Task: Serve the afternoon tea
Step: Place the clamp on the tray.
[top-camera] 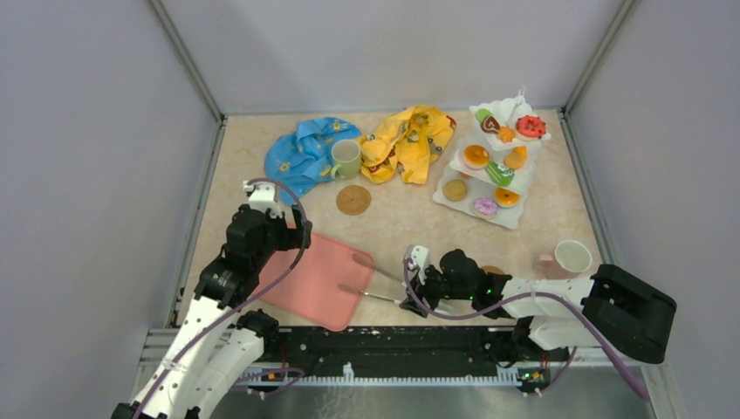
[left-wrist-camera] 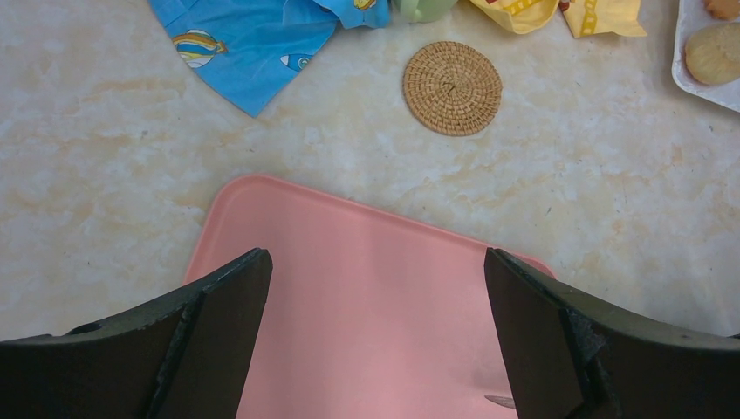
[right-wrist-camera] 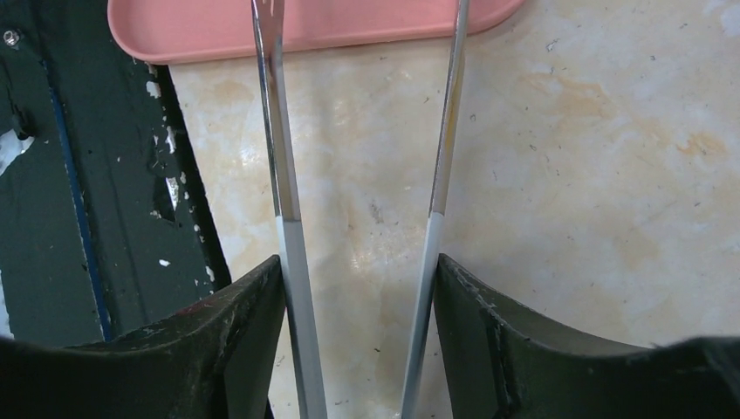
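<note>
**Top view.** The three-tier stand [top-camera: 513,220] sits far right on the surface [top-camera: 410,223] and carries the toy pastries [top-camera: 476,156] on all tiers. The pale green mug [top-camera: 346,159] stands between the blue cloth [top-camera: 297,153] and the yellow cloth [top-camera: 410,140], near one coaster [top-camera: 353,200] but not on it. The pink mug [top-camera: 572,257] is at the right, close to a second coaster [top-camera: 493,270] that is mostly hidden behind the right arm. The right pincer [top-camera: 408,290] carries metal tongs [top-camera: 375,266], whose tips reach over the right side of the pink tray [top-camera: 305,279]. The left pincer [top-camera: 292,234] hangs over the tray's far left; its jaws are unreadable here.

**Left wrist.** The left pincer [left-wrist-camera: 375,253] has its jaws wide apart and holds nothing, with bare tray below it. Beyond the tray lie the coaster, the blue cloth, the mug's base cut off by the frame edge, and a corner of the stand.

**Right wrist.** The right pincer [right-wrist-camera: 358,262] is clamped on the tongs. Both blades lie against the inner finger faces and are splayed, with nothing between their tips. The tips are cut off at the top edge.

**Judgement.** Plating looks not yet started. The step in hand is probably readying the tongs. The next move calls for picking up pastries with them cleanly, then seating each mug on a coaster. I cannot tell whether the tongs tips touch the tray.
</note>
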Robot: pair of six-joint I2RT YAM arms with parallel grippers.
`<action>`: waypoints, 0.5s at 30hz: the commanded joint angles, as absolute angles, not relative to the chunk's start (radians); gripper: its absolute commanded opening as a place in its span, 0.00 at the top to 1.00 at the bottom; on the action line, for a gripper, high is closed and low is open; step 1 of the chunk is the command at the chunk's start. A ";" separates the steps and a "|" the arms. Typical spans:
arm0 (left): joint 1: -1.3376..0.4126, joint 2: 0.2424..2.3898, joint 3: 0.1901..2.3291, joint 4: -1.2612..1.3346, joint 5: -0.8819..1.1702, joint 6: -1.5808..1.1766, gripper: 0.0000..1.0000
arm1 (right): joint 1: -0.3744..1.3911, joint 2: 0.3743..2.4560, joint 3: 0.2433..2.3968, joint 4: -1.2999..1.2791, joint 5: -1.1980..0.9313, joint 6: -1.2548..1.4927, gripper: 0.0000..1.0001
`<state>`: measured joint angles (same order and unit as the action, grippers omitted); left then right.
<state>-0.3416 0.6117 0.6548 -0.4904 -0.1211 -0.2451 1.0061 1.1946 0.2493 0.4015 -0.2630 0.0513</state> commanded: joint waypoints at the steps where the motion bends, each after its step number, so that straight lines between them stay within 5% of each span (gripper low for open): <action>1: -0.343 0.610 0.686 -0.463 -0.110 -0.253 0.01 | 1.016 1.190 0.251 0.484 -0.277 0.030 0.38; 8: -0.343 0.608 0.683 -0.457 -0.095 -0.249 0.01 | 1.016 1.128 0.292 0.382 -0.264 0.057 0.18; 10: -0.343 0.606 0.683 -0.456 -0.094 -0.246 0.01 | 1.017 1.053 0.306 0.342 -0.239 0.095 0.03; 15: -0.343 0.606 0.680 -0.453 -0.079 -0.241 0.01 | 1.016 0.838 0.372 0.137 0.018 0.252 0.01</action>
<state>-0.3416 0.6128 0.6548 -0.4911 -0.1005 -0.2447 1.0069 0.9855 0.2726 0.2577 -0.1783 0.1181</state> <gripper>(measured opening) 0.988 0.986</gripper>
